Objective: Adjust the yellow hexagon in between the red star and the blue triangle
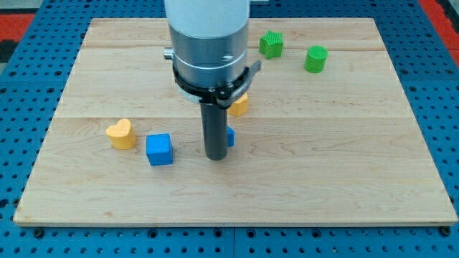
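My tip (216, 157) rests on the wooden board (323, 172) near its middle. A blue block (230, 136), mostly hidden behind the rod, shows just at the tip's right; its shape cannot be made out. A yellow block (239, 105), partly hidden by the arm, sits just above it; its shape is unclear. No red star is visible; the arm may hide it.
A yellow heart-shaped block (121, 133) and a blue cube (159, 149) lie to the left of the tip. A green star-like block (271, 44) and a green cylinder (315, 59) sit at the view's top right.
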`<state>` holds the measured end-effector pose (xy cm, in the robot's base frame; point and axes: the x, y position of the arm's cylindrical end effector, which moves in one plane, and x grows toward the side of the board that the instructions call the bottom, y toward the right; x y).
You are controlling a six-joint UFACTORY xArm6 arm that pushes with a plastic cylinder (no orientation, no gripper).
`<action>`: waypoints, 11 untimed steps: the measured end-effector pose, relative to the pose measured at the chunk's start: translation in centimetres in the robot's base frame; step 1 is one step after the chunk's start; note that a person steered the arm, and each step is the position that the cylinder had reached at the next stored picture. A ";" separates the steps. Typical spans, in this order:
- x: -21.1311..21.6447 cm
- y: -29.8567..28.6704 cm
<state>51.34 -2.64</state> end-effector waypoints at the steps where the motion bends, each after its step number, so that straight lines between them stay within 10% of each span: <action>1: 1.1 7.0; 3: -9.1 6.4; 6: -13.4 7.2; 11: -8.7 5.1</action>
